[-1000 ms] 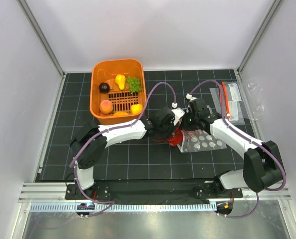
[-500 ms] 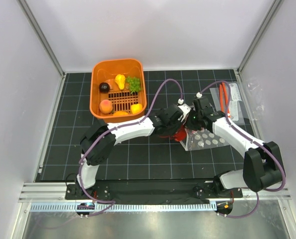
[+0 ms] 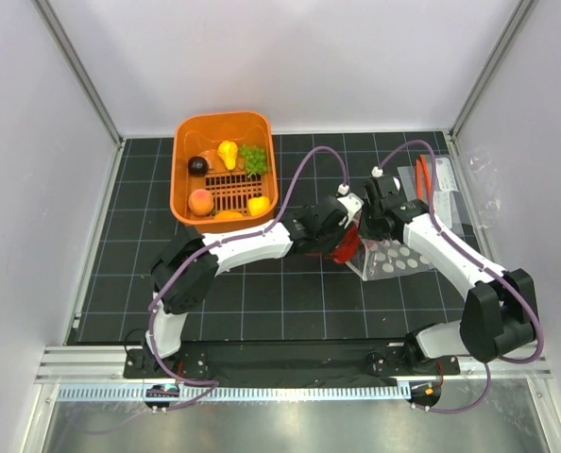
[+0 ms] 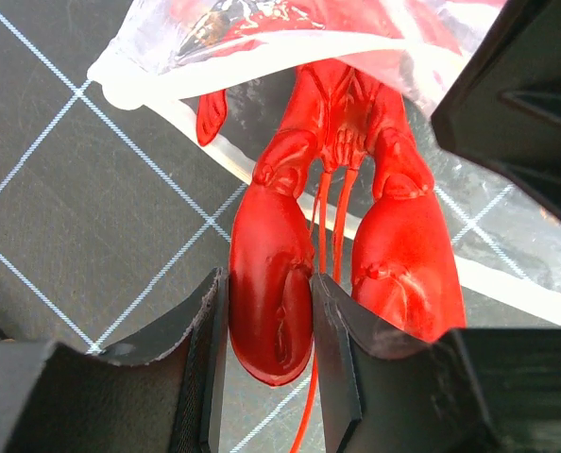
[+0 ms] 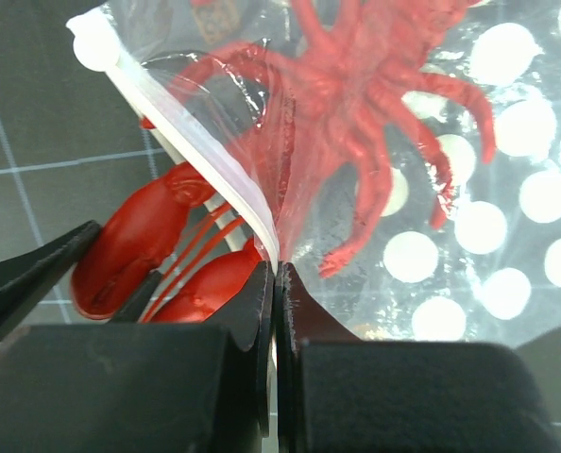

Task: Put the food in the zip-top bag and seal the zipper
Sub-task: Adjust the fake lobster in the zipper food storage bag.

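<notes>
The red lobster (image 3: 345, 250) is halfway into the clear dotted zip-top bag (image 3: 399, 266). Its body and legs (image 5: 356, 123) show through the plastic. Its claws (image 4: 271, 283) stick out of the mouth. My left gripper (image 4: 269, 330) is shut on one claw, at the bag mouth (image 3: 340, 243). My right gripper (image 5: 276, 283) is shut on the upper zipper strip (image 5: 195, 142) and holds the mouth edge up (image 3: 367, 231). The peach-orange fruit (image 3: 201, 201) and the green grape bunch (image 3: 253, 158) lie in the orange basket (image 3: 178, 175).
The basket at the back left also holds a yellow pear (image 3: 228, 151), a dark round fruit (image 3: 197, 165) and other yellow pieces. Flat clear packets with an orange-red strip (image 3: 436, 193) lie at the right, beside the right arm. Frame posts and white walls enclose the mat.
My left gripper has carried the lobster to the right, into the bag mouth. My right gripper has shifted right and lifted the bag's mouth edge.
</notes>
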### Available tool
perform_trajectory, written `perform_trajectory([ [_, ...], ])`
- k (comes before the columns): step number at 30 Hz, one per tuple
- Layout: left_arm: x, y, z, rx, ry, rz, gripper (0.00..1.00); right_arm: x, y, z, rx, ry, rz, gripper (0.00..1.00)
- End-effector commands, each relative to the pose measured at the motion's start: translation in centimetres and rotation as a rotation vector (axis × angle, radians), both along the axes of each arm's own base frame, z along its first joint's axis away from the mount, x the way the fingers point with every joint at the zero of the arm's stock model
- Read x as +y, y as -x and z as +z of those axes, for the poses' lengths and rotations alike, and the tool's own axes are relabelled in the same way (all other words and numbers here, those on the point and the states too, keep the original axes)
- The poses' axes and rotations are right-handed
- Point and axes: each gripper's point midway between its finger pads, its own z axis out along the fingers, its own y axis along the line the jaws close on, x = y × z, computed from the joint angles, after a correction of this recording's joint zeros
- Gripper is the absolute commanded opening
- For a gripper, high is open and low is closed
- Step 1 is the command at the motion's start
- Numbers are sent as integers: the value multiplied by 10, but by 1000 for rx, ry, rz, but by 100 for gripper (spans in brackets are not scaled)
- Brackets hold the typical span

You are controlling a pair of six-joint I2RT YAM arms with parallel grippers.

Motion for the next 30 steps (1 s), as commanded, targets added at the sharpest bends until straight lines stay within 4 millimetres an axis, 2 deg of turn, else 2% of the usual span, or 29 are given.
perform_trajectory([
  [1,15,-6,-10,-9,-49,33,4,30,-8,32,-93,-17,159,1],
  [6,12,-5,-5,-8,-30,25,3,29,-7,29,-87,-20,144,1],
  [8,5,0,7,-8,26,-17,3,28,-10,30,-92,-18,131,1],
  [9,6,8,6,5,56,-39,3,35,-9,31,-89,-45,155,1],
  [11,2,11,9,13,90,-45,4,44,-12,37,-118,-91,175,1],
  [15,-11,16,12,45,130,-79,4,48,-16,42,-143,-125,161,1],
  [17,-12,11,12,37,132,-58,4,48,-15,41,-133,-120,162,1],
  [18,-11,7,9,26,119,-44,4,54,-12,42,-129,-153,186,1],
  [24,-29,-6,31,2,176,-29,3,70,5,40,-115,-293,186,1],
  [28,-26,-16,45,-3,236,11,3,79,13,43,-134,-392,168,1],
  [30,-25,-17,46,2,263,16,3,83,17,42,-130,-421,178,1],
])
